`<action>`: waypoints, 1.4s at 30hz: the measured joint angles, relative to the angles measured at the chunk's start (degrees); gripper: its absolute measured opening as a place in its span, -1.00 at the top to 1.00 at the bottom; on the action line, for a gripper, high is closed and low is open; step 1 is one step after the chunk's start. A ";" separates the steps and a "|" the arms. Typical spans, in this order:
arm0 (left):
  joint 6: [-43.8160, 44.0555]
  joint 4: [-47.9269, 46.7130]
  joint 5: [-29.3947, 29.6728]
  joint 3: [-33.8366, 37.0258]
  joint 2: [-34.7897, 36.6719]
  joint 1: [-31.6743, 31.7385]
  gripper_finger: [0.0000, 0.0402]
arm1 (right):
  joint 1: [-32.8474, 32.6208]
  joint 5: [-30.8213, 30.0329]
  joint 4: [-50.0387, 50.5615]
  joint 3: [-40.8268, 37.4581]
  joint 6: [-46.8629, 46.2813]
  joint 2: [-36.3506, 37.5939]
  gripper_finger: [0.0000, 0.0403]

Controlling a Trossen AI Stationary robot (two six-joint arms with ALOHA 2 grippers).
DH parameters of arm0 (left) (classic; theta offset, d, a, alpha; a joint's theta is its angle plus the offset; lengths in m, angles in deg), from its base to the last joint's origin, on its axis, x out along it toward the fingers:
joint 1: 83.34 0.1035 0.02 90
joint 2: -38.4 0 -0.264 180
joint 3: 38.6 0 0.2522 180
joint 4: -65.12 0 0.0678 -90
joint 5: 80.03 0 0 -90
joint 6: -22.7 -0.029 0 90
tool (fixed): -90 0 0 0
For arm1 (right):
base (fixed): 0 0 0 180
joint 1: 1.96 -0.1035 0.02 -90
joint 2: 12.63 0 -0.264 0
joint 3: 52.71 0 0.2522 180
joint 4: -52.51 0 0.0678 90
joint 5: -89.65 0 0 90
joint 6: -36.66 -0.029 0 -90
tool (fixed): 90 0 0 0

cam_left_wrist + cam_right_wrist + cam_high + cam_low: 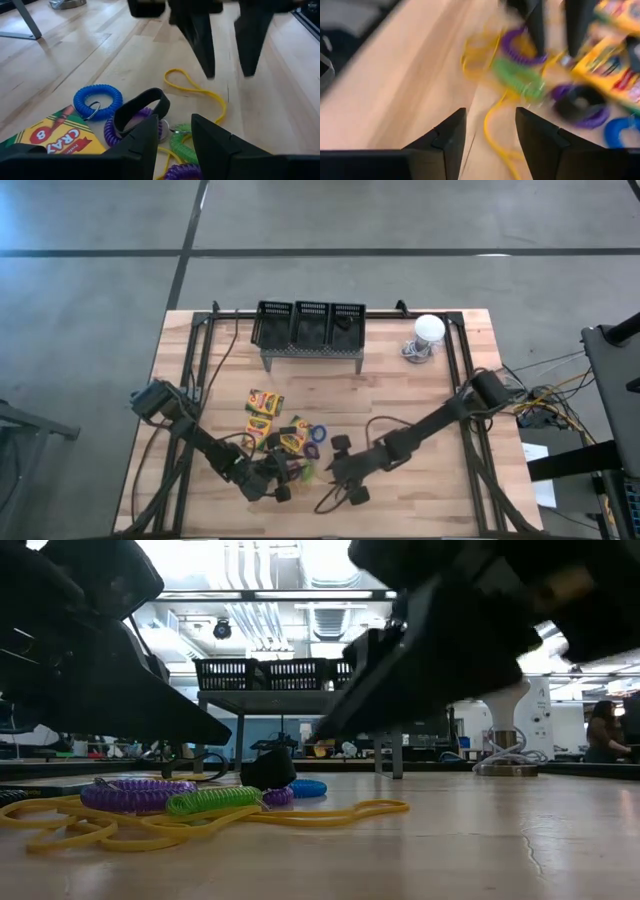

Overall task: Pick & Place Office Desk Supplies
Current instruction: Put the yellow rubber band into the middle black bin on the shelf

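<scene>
Little looks done: beside the yellow-and-green crayon boxes (265, 408) the coiled band loops (98, 100) lie unsorted, with both grippers, left gripper (283, 480) and right gripper (335, 473), parted and empty.

Band loops (305, 452) between claws — baskets (309, 323) behind.

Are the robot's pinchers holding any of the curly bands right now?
No. The left gripper and right gripper both stand open and empty, above the coil bands on the table.
</scene>
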 joint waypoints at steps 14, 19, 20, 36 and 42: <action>0.02 -1.20 -0.01 0.00 0.00 0.15 0.39 | 0.07 1.80 17.24 14.53 1.09 -9.60 0.64; 0.24 -1.28 -0.01 0.00 0.02 0.12 0.39 | 0.01 1.77 25.80 15.33 -0.38 -7.47 0.93; 0.22 -1.25 -0.01 0.00 0.02 0.10 0.39 | -0.27 1.77 27.64 15.27 -0.53 -6.69 0.94; 0.59 -0.76 -0.03 0.00 0.02 0.10 0.39 | -1.79 -18.06 9.36 6.47 12.05 15.94 0.96; 0.61 -0.11 -0.01 0.00 0.02 0.10 0.39 | 12.47 -20.78 -2.14 6.00 19.47 18.25 0.96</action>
